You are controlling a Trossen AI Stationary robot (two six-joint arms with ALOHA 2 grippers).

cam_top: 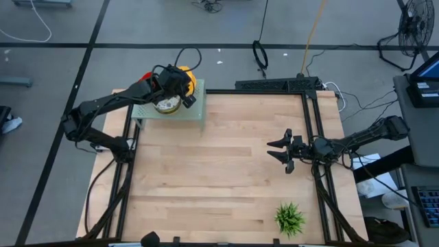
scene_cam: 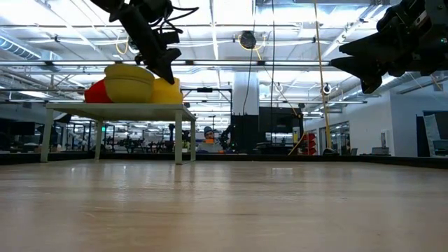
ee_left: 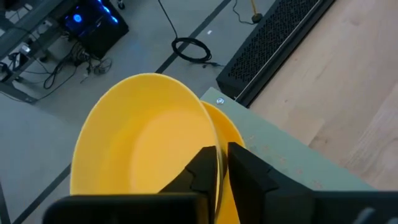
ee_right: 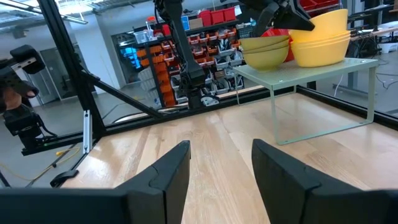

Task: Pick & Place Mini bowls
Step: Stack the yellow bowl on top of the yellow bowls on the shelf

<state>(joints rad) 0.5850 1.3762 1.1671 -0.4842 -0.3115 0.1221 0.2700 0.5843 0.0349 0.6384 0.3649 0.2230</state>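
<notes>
The left gripper (ee_left: pixel 221 163) has its jaws pinched on the rim of the top yellow bowl (ee_left: pixel 143 137), tilted on its stack on the pale green shelf (cam_top: pixel 188 113) at the table's (cam_top: pixel 219 178) far left corner. The bowl looks smooth, thin-walled and round. The right gripper (ee_right: pixel 221 163) waits well apart, jaws wide and empty.

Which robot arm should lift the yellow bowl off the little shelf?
The left. Its gripper is already pinched on the rim of the top yellow bowl on the shelf. The right gripper hangs open, far across the table.
</notes>
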